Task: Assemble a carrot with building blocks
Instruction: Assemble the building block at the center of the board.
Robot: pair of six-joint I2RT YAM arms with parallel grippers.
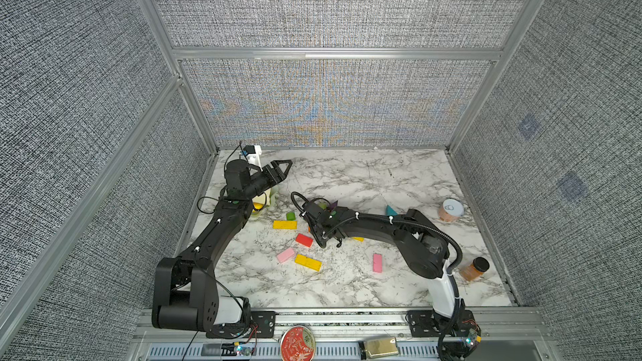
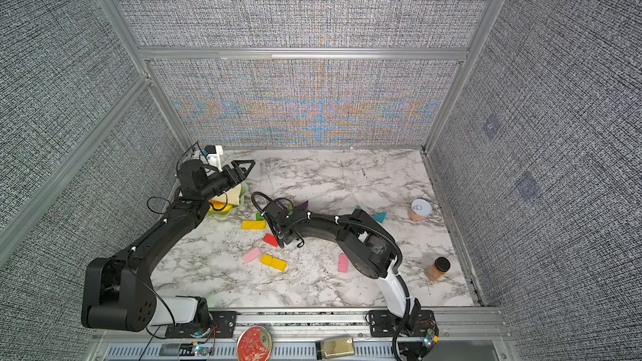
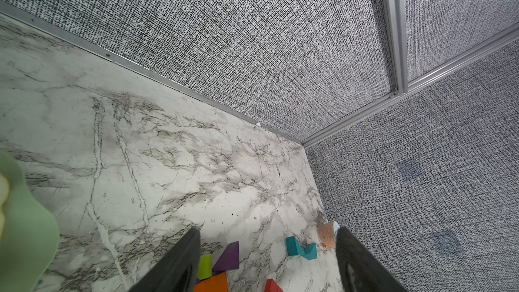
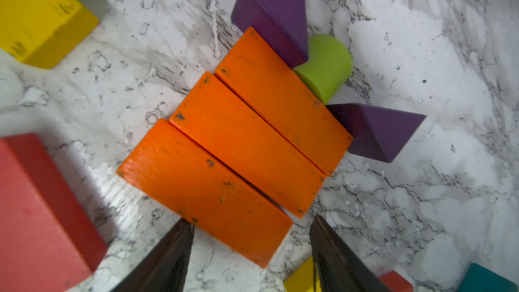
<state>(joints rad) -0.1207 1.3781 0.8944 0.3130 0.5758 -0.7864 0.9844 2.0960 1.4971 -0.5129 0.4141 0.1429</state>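
Note:
Three orange bars (image 4: pixel 247 144) lie side by side on the marble. A green stub (image 4: pixel 325 66) and two purple triangles (image 4: pixel 275 4) (image 4: pixel 384 130) sit at their far end. My right gripper (image 4: pixel 250 228) hovers over the nearest orange bar (image 4: pixel 205 192), open; one fingertip (image 4: pixel 184 228) is at the bar's long edge and the other stands clear. In both top views this gripper (image 1: pixel 330 241) (image 2: pixel 290 242) covers the bars. Loose blocks lie around: yellow bars (image 1: pixel 285 225) (image 1: pixel 308 262), a red bar (image 1: pixel 304 239), pink bars (image 1: pixel 286 254) (image 1: pixel 377 262), a teal triangle (image 1: pixel 392 209). My left gripper (image 1: pixel 283 168) (image 3: pixel 266 231) hangs open and empty at the back left.
A pale green plate (image 2: pixel 243 199) with bread sits under the left arm. A pale can stands upright at the right, and an amber jar (image 1: pixel 474 269) with a black lid stands nearer the front. Fabric walls enclose three sides.

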